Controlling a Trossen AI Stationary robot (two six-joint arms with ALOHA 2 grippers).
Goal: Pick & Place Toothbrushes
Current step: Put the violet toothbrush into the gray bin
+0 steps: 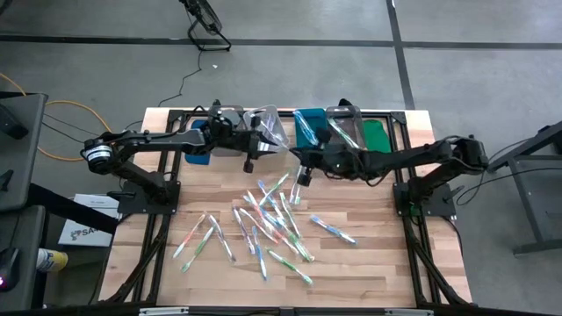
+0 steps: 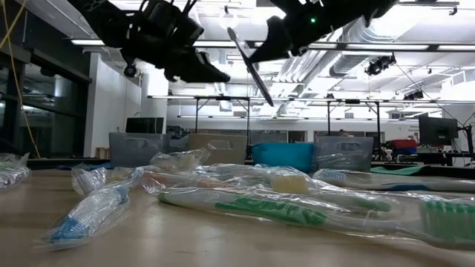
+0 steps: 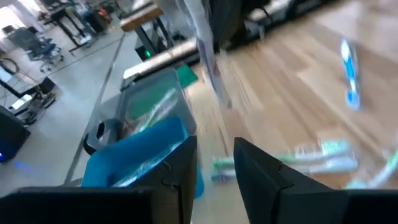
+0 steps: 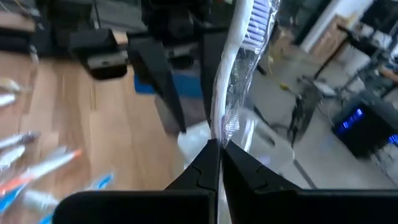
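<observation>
Many wrapped toothbrushes (image 1: 268,219) lie scattered on the middle of the wooden table, and they fill the foreground of the low view (image 2: 245,208). Above the table's far middle, my right gripper (image 1: 303,169) is shut on one toothbrush in a clear wrapper (image 4: 239,68), which also shows as a slanting stick (image 2: 252,67) in the low view. My left gripper (image 3: 214,171) hovers just to the left of it (image 1: 252,156), open with nothing between its fingers, facing the held toothbrush. My right gripper pinches the wrapped toothbrush near its middle between its two fingertips. The fingers come roughly level from the table's right. The toothbrush sticks out beyond them with its blue bristle head (image 4: 252,25) farthest away. It is tilted and lifted clear of the table.
A row of bins stands along the far edge: a blue one (image 1: 198,147), clear ones (image 1: 268,123) (image 1: 344,123), a teal one (image 1: 309,127) and a green one (image 1: 376,132). Bare wood shows at the near left and right (image 1: 386,263).
</observation>
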